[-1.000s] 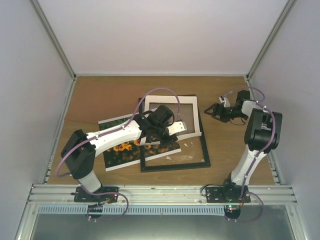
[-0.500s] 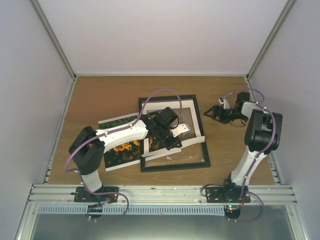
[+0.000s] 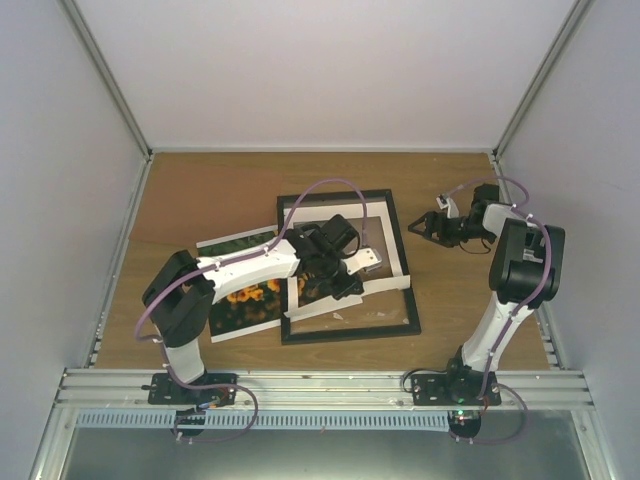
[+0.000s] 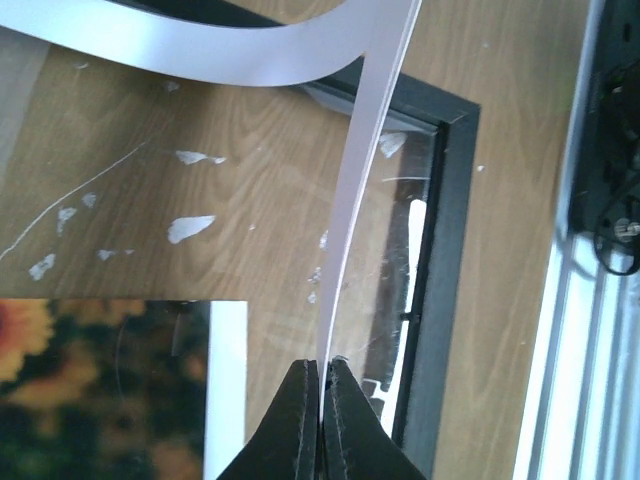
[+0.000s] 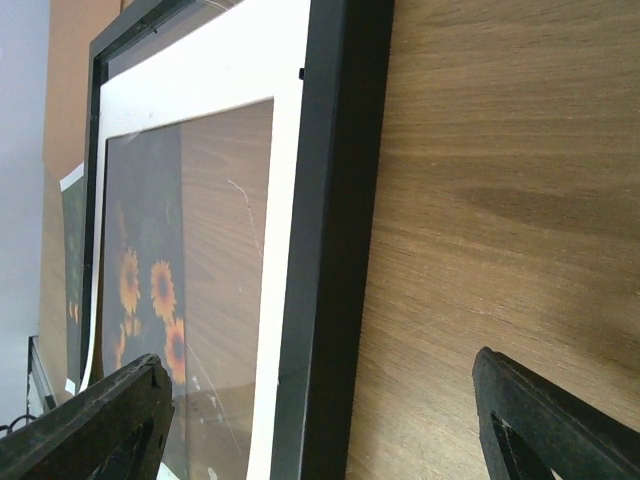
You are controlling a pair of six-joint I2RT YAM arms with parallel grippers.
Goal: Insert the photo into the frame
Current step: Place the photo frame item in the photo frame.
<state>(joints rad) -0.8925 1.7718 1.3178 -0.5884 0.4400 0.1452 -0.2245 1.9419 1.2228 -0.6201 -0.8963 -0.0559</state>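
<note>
Mat (image 3: 398, 245) pulled nearer; photo (image 3: 238, 312) lies crosswise (askew).

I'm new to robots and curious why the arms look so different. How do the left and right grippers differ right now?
The left gripper is shut, pinching the white mat by its edge; the right gripper is open and holds nothing. The left one sits over the black frame, the mat visibly bent; the right one hangs beside the frame, over the table. Both have dark two-finger tips.
</note>
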